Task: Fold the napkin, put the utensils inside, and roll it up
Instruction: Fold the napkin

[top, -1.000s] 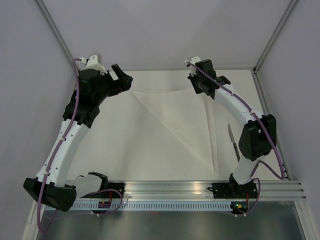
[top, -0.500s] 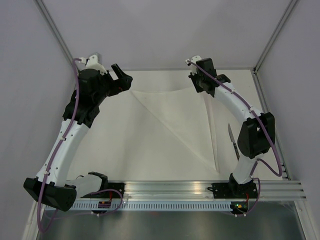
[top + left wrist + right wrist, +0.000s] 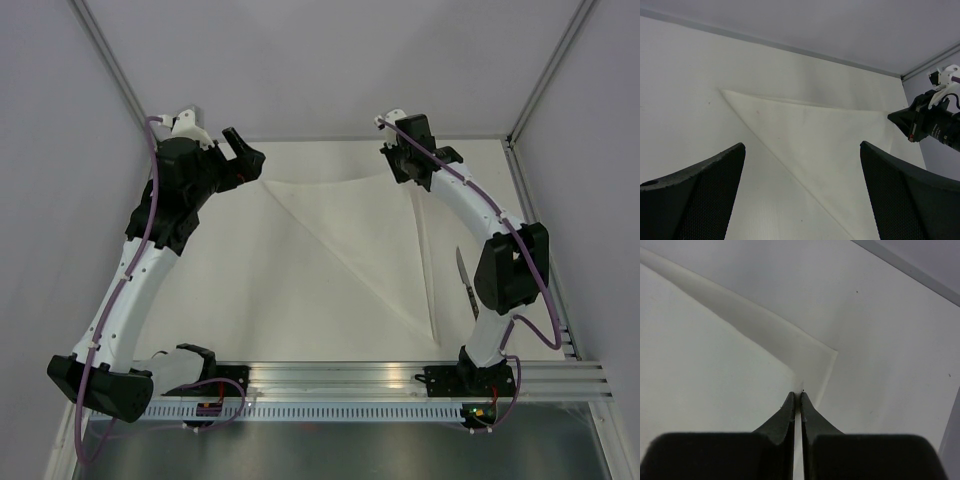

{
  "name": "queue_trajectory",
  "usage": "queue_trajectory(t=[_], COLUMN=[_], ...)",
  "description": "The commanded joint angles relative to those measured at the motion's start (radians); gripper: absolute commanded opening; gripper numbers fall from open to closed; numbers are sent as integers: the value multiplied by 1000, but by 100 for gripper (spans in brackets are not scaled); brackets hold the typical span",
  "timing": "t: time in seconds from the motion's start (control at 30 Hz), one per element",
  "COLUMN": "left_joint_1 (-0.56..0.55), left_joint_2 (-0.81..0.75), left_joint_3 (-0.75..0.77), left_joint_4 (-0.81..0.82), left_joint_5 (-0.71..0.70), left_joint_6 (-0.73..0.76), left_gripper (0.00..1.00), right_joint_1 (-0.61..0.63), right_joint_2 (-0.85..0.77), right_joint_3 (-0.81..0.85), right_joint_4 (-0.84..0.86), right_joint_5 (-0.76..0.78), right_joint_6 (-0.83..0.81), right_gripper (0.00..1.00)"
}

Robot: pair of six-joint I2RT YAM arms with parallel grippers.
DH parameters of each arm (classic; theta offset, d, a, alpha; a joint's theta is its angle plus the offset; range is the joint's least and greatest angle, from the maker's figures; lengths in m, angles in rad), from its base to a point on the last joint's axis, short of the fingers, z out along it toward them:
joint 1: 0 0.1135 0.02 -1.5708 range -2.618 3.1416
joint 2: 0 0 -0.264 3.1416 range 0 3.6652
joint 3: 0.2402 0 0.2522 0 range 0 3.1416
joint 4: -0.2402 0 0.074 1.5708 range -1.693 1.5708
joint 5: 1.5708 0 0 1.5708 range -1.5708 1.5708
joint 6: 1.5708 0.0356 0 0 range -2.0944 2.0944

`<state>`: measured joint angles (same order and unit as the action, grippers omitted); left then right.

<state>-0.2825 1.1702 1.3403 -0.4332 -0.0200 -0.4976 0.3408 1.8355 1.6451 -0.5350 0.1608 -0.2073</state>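
The white napkin [image 3: 365,240] lies folded into a triangle, its long fold running from far left to near right. My right gripper [image 3: 412,186] is shut on the napkin's far right corner; the right wrist view shows cloth [image 3: 715,355] pinched between the closed fingertips [image 3: 795,396], with a strip of the lower layer beyond them. My left gripper [image 3: 247,155] is open and empty well above the table beside the napkin's far left corner [image 3: 727,93]. The knife [image 3: 466,283] lies on the table right of the napkin, partly hidden by the right arm.
The table's back wall edge [image 3: 380,138] runs just behind both grippers. A metal rail [image 3: 400,375] with the arm bases crosses the near edge. The right arm [image 3: 510,265] arches over the knife.
My right gripper has shifted slightly right and back with the napkin corner, and the napkin's right edge moved with it. The left arm has not moved.
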Motion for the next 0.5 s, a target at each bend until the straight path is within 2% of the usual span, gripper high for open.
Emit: queue_trajectory(t=[0.0, 0.47], left_joint_1=[5, 5], left_joint_2=[5, 6], left_joint_3=[0, -1], left_joint_4=[40, 42], left_joint_5=[14, 15], left_joint_6=[-29, -30], left_gripper=[100, 100], right_joint_1=[-13, -40], right_joint_2=[15, 24], right_joint_3=[41, 22], right_joint_4=[-20, -11], right_joint_5=[59, 51], right_joint_6=[-18, -20], right_gripper=[1, 1])
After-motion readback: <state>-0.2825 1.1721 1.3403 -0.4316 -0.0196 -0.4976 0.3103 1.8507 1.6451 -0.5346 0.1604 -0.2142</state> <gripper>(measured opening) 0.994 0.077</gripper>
